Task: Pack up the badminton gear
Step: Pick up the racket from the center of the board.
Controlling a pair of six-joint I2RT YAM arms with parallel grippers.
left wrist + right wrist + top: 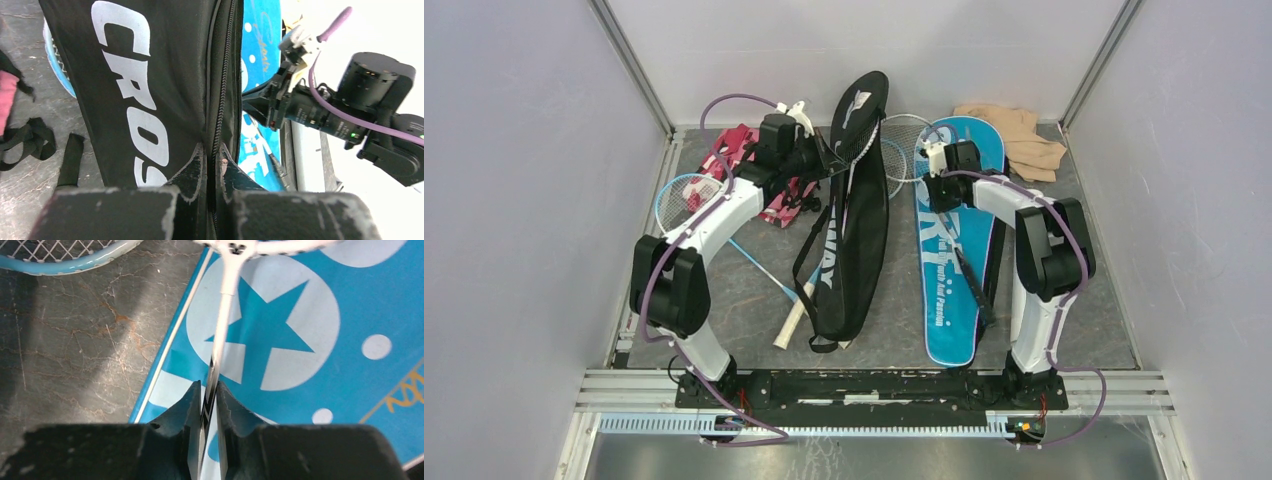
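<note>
The black "CROSSWAY" cover (854, 220) lies down the middle of the table. My left gripper (829, 160) is shut on its zipper edge (214, 155) near the top. The blue "SPORT" cover (954, 260) lies to its right. My right gripper (932, 185) is shut on the thin shaft (222, 315) of the silver racket (904, 135), just above the blue cover (310, 340). A blue racket (686, 195) lies at the left, its handle (792, 320) by the black cover. Another blue racket head (65, 257) shows beside the black cover. No shuttlecocks are in view, but a white tube lies to the right of the blue cover.
A pink-and-white camouflage cloth (754, 165) lies under my left arm, its black straps (30, 142) on the mat. A beige cloth (1019, 140) sits at the back right corner. White walls close in the mat on three sides. My right arm (370, 90) shows in the left wrist view.
</note>
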